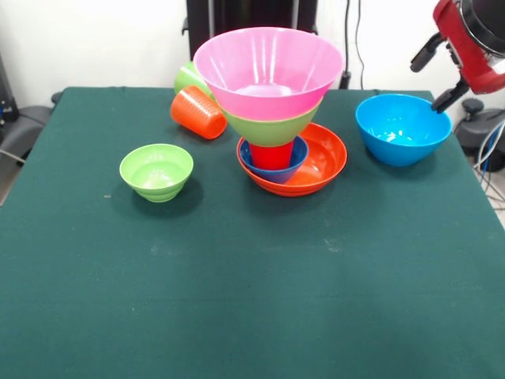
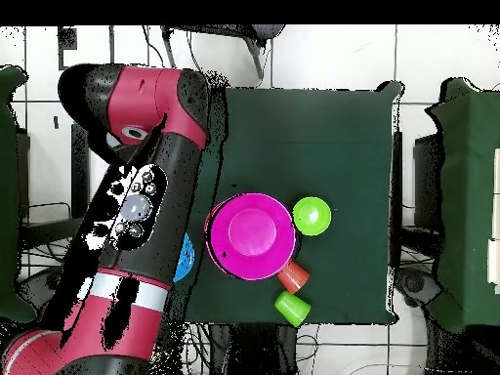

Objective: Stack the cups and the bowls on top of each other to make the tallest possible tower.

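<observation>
While the arm hangs at the table's edge, the risks read as follows.

Claw: both dark fingers show over the large blue bowl; they are wide apart, and nothing looks held.

Tower: well away from the arm's end, at the table's middle. A wide orange bowl holds a small dark blue bowl, a red cup stands in that, and a large green bowl and huge pink bowl flare out above.

Top-heavy risk: the wide bowls rest on the narrow red cup, so a nudge or a hard set-down would likely tip them.

Sweep risk: in the overhead view the arm lies close beside the tower; a low pass across could clip the pink rim.

Blue bowl risk: glossy, rounded wall, so a pinch on its rim may slip.

Loose pieces: orange cup and light green cup lie on their sides beyond the tower and may roll if touched; the small green bowl sits farthest from the arm.

Table: its cloth offers little to stop a rolling cup.
</observation>
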Robot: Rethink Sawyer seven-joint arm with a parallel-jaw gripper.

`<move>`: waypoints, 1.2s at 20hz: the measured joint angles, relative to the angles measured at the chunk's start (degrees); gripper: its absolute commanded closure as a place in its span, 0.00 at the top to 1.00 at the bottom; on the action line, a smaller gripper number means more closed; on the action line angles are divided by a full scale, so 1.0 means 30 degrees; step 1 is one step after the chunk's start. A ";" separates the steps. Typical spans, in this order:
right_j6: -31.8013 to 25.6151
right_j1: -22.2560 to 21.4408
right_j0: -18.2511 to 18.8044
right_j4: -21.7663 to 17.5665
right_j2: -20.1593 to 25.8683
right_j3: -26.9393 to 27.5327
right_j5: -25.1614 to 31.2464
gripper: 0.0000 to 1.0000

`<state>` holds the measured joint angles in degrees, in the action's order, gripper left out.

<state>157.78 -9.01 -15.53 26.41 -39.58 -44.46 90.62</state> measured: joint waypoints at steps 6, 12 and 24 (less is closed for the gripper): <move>0.0378 -0.0116 0.0095 0.0051 0.0000 -0.0332 0.0000 1.00; 0.0378 -0.0500 0.0192 0.0055 0.0006 -0.1175 0.0000 1.00; 0.0378 -0.2132 -0.0306 0.1158 0.0049 -0.5232 -0.3702 1.00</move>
<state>158.91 -15.41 -16.44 29.88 -39.43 -60.15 79.52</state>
